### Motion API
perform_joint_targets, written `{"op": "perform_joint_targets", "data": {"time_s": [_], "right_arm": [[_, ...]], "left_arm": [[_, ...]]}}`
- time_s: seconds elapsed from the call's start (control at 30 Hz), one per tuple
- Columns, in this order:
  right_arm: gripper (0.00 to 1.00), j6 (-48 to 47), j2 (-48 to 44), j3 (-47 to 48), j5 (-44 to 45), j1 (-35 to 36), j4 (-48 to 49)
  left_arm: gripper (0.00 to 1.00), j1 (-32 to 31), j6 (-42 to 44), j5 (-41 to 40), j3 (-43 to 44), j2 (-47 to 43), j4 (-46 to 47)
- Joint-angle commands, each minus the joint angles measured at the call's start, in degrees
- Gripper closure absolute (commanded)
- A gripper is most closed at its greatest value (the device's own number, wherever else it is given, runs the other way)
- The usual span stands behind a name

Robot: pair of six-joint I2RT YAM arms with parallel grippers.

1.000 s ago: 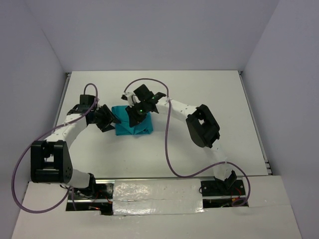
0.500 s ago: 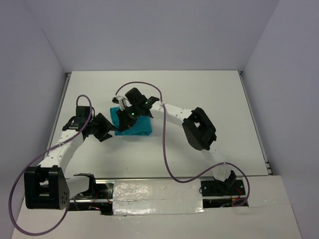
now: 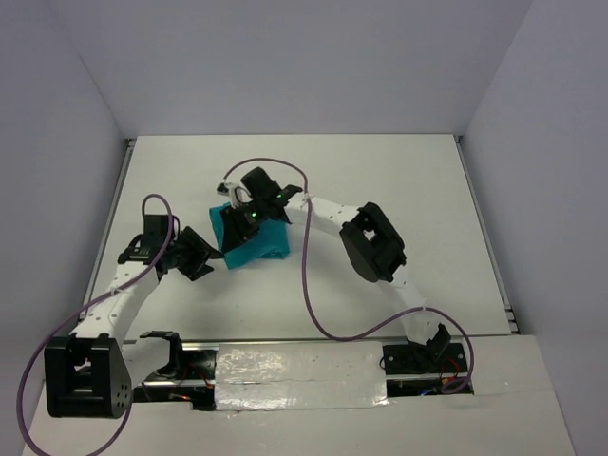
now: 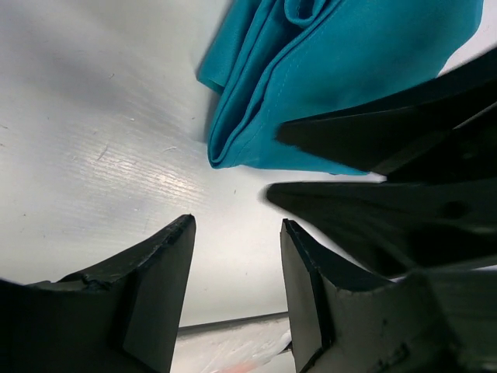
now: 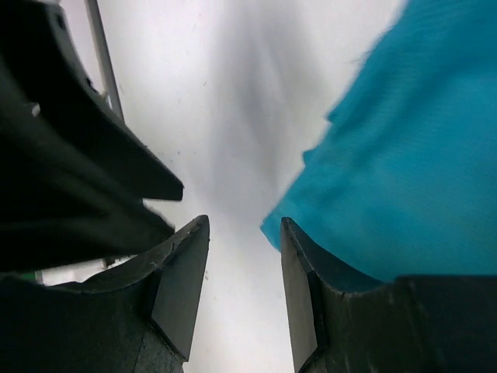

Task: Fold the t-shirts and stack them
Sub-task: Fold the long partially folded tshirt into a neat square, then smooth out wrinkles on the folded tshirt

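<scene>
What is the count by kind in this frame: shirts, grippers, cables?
teal t-shirt: 1
grippers: 2, the left gripper and the right gripper, both open
purple cables: 2, the left arm's cable and the right arm's cable
Total: 5

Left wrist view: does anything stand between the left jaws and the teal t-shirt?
Yes, the right gripper's fingers do. They and bare table lie between the open left jaws and the folded edge of the teal t-shirt.
</scene>
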Motion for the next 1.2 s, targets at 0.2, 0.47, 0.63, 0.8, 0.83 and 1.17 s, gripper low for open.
{"op": "perform_joint_targets", "data": {"time_s": [0.2, 0.47, 0.63, 0.8, 0.83, 1.17], "right_arm": [[0.47, -6.3, -16.3, -7.5, -2.7, -11.5, 2.0], [0.42, -10.7, -19.6, -12.6, -1.3, -13.0, -0.4], [0.42, -18.6, -19.6, -14.0, 0.1, -14.0, -6.9], [0.40, -24.8, -24.5, -21.2, 2.6, -14.6, -7.6], [0.40, -25.3, -25.1, -22.1, 3.1, -14.5, -7.5], [0.39, -18.4, -32.1, -37.8, 8.7, -14.6, -0.3]], "left_arm": [[0.39, -3.0, -0.3, 1.7, -0.2, 8.6, 7.7], [0.39, -5.5, 2.7, -1.2, 5.2, 19.5, 10.2], [0.40, -5.9, 3.3, -2.7, 5.1, 20.6, 10.7], [0.42, -6.4, 2.6, -3.6, 4.6, 22.3, 12.2], [0.43, -6.5, 2.5, -3.8, 4.5, 22.9, 12.9], [0.63, -7.1, 3.3, -5.1, 4.4, 24.4, 14.4]]}}
